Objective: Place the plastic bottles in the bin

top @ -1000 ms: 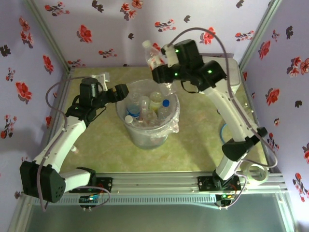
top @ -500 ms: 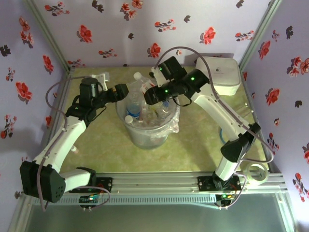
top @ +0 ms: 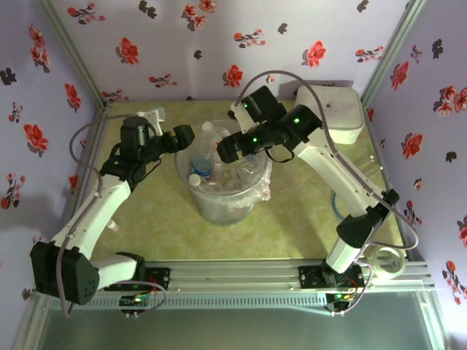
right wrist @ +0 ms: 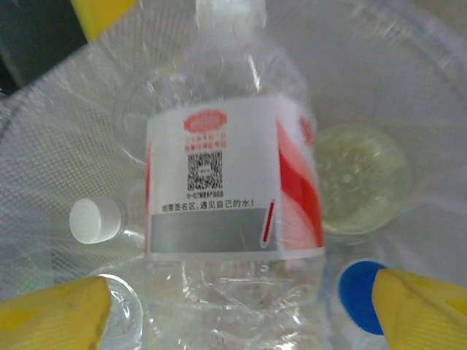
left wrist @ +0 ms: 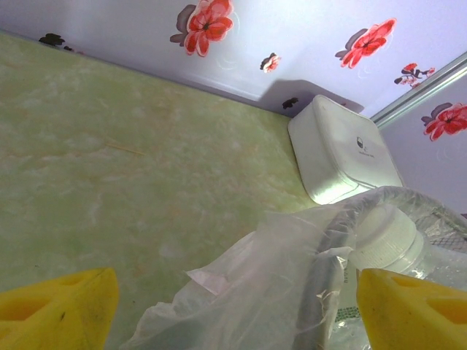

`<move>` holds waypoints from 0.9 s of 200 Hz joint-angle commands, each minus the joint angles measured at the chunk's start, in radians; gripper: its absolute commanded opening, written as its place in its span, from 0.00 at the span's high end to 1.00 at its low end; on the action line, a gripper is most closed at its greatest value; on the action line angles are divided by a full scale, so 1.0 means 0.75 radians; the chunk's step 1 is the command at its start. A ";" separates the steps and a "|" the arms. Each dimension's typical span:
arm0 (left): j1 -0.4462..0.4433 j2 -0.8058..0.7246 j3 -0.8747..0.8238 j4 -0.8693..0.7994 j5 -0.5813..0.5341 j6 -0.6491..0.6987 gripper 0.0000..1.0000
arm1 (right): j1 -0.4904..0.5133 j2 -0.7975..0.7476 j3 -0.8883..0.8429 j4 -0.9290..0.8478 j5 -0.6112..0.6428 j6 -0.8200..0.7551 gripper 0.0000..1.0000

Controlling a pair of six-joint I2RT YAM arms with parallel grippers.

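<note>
Because its load belongs inside, the right claw (right wrist: 241, 310) hangs over the bin (top: 222, 208) with fingers spread, clear of the red-labelled bottle (right wrist: 233, 182) loose among the other plastic bottles (right wrist: 95, 219) (a second ago it gripped that bottle high behind the bin). The left claw (left wrist: 233, 292), also spread and empty, waits at the rim.

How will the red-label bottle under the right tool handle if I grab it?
The red-label bottle looks clear and empty, so it is probably light. Its thin wall looks creased below the label, so it would likely dent when squeezed. Round and smooth, over other bottles in the bin, it may roll or slip.
</note>
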State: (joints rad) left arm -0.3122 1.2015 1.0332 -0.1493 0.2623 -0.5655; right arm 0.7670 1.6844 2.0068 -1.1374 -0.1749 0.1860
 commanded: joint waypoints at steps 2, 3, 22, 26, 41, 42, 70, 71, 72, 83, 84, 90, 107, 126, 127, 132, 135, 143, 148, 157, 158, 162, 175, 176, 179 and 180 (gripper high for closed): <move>-0.007 -0.009 -0.013 0.031 -0.016 -0.005 0.15 | 0.007 0.003 0.069 -0.048 0.114 -0.052 0.14; -0.008 -0.010 -0.013 0.031 -0.016 -0.005 0.14 | 0.008 0.005 0.069 -0.048 0.114 -0.053 0.15; -0.008 -0.012 -0.017 0.030 -0.017 -0.003 0.15 | 0.008 0.033 0.030 -0.047 0.127 -0.055 0.27; -0.007 -0.010 -0.019 0.031 -0.017 -0.004 0.15 | 0.007 0.036 0.016 -0.043 0.136 -0.055 0.30; -0.008 -0.010 -0.020 0.031 -0.018 -0.003 0.14 | 0.008 0.041 -0.042 -0.020 0.149 -0.046 0.34; -0.008 -0.010 -0.020 0.031 -0.018 -0.003 0.15 | 0.008 0.041 -0.047 -0.019 0.149 -0.045 0.35; -0.008 -0.010 -0.023 0.033 -0.017 -0.005 0.15 | 0.013 0.025 -0.175 0.051 0.089 0.002 0.40; -0.008 -0.010 -0.023 0.033 -0.016 -0.005 0.15 | 0.013 0.024 -0.180 0.055 0.086 0.005 0.40; -0.008 -0.010 -0.023 0.033 -0.017 -0.005 0.15 | 0.013 0.022 -0.185 0.058 0.083 0.007 0.40; -0.007 -0.009 -0.029 0.040 -0.018 -0.013 0.15 | 0.017 0.017 -0.249 0.088 0.051 0.032 0.41; -0.008 -0.009 -0.029 0.041 -0.016 -0.014 0.15 | 0.019 0.017 -0.254 0.091 0.049 0.034 0.41; -0.009 -0.008 -0.033 0.047 -0.017 -0.019 0.15 | 0.021 0.014 -0.285 0.103 0.042 0.044 0.41; -0.009 -0.003 -0.038 0.058 -0.010 -0.030 0.15 | 0.024 0.008 -0.349 0.136 0.031 0.073 0.41; -0.007 -0.003 -0.036 0.059 -0.007 -0.029 0.15 | 0.023 -0.017 -0.388 0.194 -0.020 0.099 0.41; -0.007 -0.003 -0.036 0.058 -0.006 -0.029 0.14 | 0.024 -0.018 -0.388 0.198 -0.024 0.099 0.41; -0.007 -0.005 -0.035 0.059 -0.007 -0.031 0.15 | 0.024 -0.021 -0.389 0.210 -0.045 0.104 0.41; -0.007 -0.005 -0.034 0.058 -0.008 -0.031 0.15 | 0.025 -0.024 -0.387 0.218 -0.053 0.106 0.41; -0.007 -0.005 -0.032 0.059 -0.006 -0.031 0.15 | 0.022 -0.026 -0.370 0.212 -0.050 0.109 0.42; -0.007 -0.005 -0.031 0.058 -0.006 -0.033 0.14 | 0.022 -0.020 -0.347 0.189 -0.024 0.102 0.42; -0.007 -0.009 -0.032 0.058 -0.005 -0.034 0.14 | 0.017 -0.013 -0.300 0.137 0.058 0.084 0.42; -0.007 -0.009 -0.032 0.058 -0.005 -0.035 0.15 | 0.016 -0.012 -0.295 0.131 0.068 0.083 0.42; -0.007 -0.013 -0.032 0.058 -0.006 -0.033 0.15 | 0.014 -0.008 -0.280 0.112 0.106 0.075 0.42; -0.009 -0.019 -0.035 0.056 -0.006 -0.029 0.15 | 0.002 -0.016 -0.255 0.087 0.163 0.060 0.43; -0.008 -0.020 -0.036 0.055 -0.006 -0.030 0.15 | 0.002 -0.017 -0.255 0.088 0.163 0.060 0.43; -0.007 -0.022 -0.037 0.055 -0.006 -0.029 0.15 | 0.000 -0.025 -0.254 0.091 0.164 0.060 0.43; -0.007 -0.022 -0.037 0.053 -0.007 -0.029 0.15 | -0.002 -0.026 -0.255 0.093 0.164 0.061 0.43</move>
State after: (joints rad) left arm -0.3122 1.2011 1.0187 -0.1242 0.2623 -0.5770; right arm 0.7769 1.6165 1.8210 -0.9257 -0.1673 0.2440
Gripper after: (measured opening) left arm 0.855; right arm 0.574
